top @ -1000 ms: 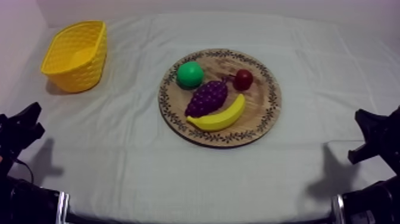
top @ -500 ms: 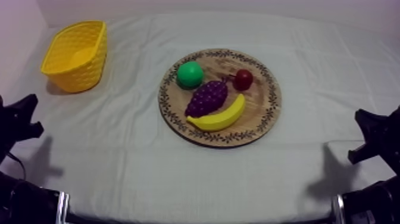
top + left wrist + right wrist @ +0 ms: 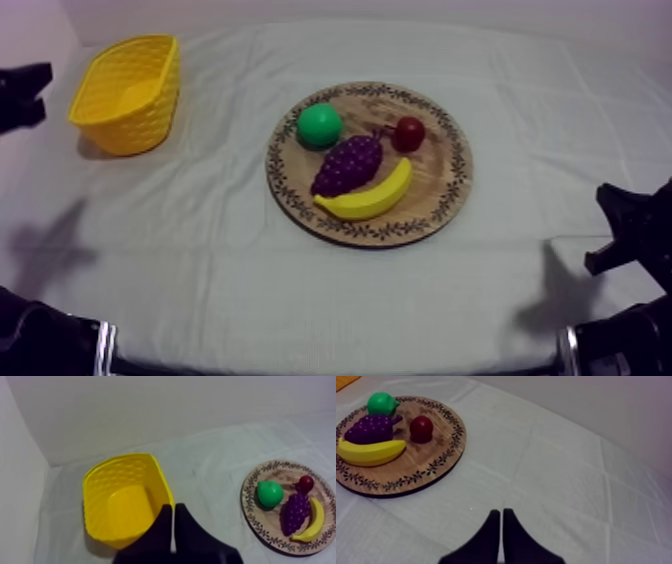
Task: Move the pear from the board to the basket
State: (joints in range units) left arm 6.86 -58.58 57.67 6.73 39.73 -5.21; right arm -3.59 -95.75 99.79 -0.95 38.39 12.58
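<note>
Climbing away from the near left edge of the worktop (image 3: pixel 200 280), where it was sitting a second ago, the left pincer (image 3: pixel 25 92) is now hanging up by the far left corner, just beside the yellow basket (image 3: pixel 125 100) on its outer side. Its black fingers (image 3: pixel 164 528) are lying pressed together in a narrow wedge, pinching nothing, and are pointing over the basket's near wall.

Nothing else is shifting. The right pincer (image 3: pixel 499 513) is resting low at the near right edge, fingers likewise pressed together (a slim black wedge over bare cloth), well apart from the wooden board (image 3: pixel 455 195).

The green pear (image 3: pixel 320 124) is sitting on the board's far left part, toward the basket. Just beside it the bunch of grapes (image 3: pixel 346 165) is lying across the board's middle, with the banana (image 3: pixel 370 197) curving along the grapes' near side and touching them. The small red fruit (image 3: pixel 408 132) is standing toward the board's far right part, near the grapes' stem.

The board itself is lying around the middle of the worktop.
</note>
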